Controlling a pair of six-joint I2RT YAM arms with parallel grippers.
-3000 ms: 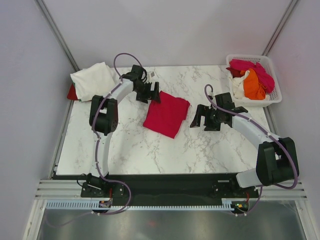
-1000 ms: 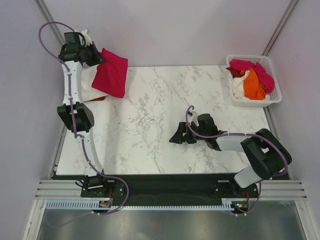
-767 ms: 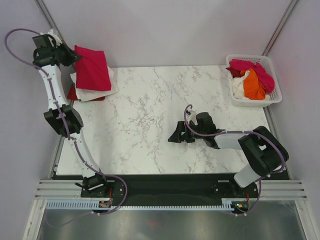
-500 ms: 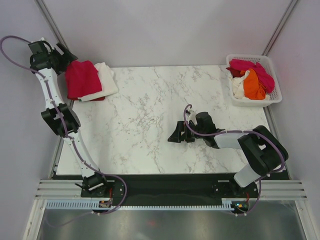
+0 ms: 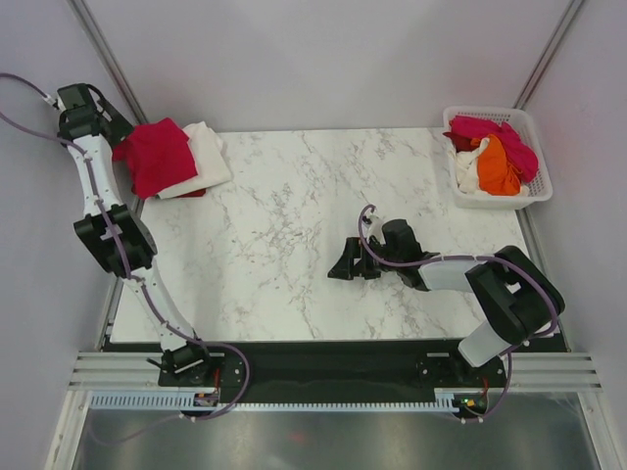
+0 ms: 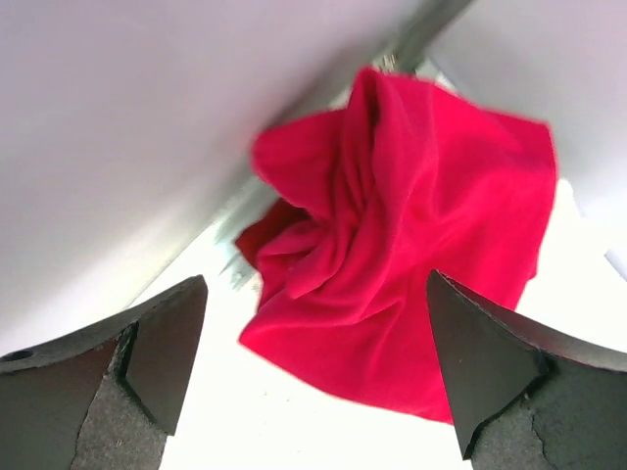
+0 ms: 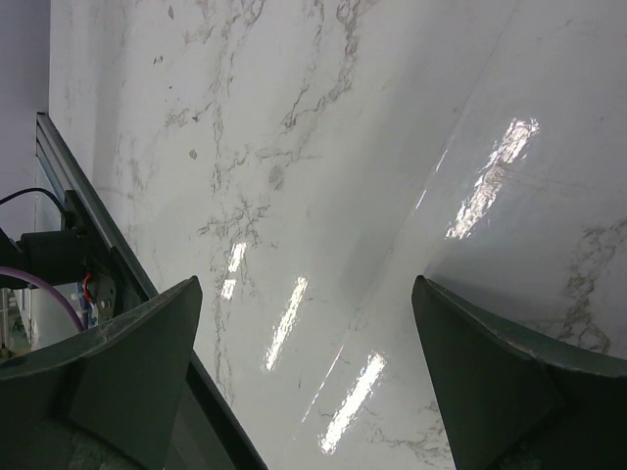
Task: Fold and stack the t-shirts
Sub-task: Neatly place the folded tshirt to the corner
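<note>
A folded crimson-red t-shirt (image 5: 157,155) lies on top of a cream-white t-shirt (image 5: 204,157) at the table's far left corner, with another red one (image 5: 194,193) peeking out under them. My left gripper (image 5: 110,124) is open and empty, just left of the pile. In the left wrist view the red t-shirt (image 6: 411,245) lies rumpled ahead of the open fingers (image 6: 157,352). My right gripper (image 5: 343,265) is open and empty, low over the bare table right of centre. Pink, orange and white t-shirts (image 5: 495,157) lie bunched in the basket.
The white lattice basket (image 5: 539,191) stands at the far right corner. The marble table (image 5: 284,225) stretches between the arms. Grey walls and metal posts (image 5: 113,69) close in behind the left pile. The right wrist view shows the table's near edge rail (image 7: 88,225).
My left gripper carried the red t-shirt from the table's middle to the far left pile, laid it on the cream-white one and let go. My right gripper moved lower and towards the centre.
</note>
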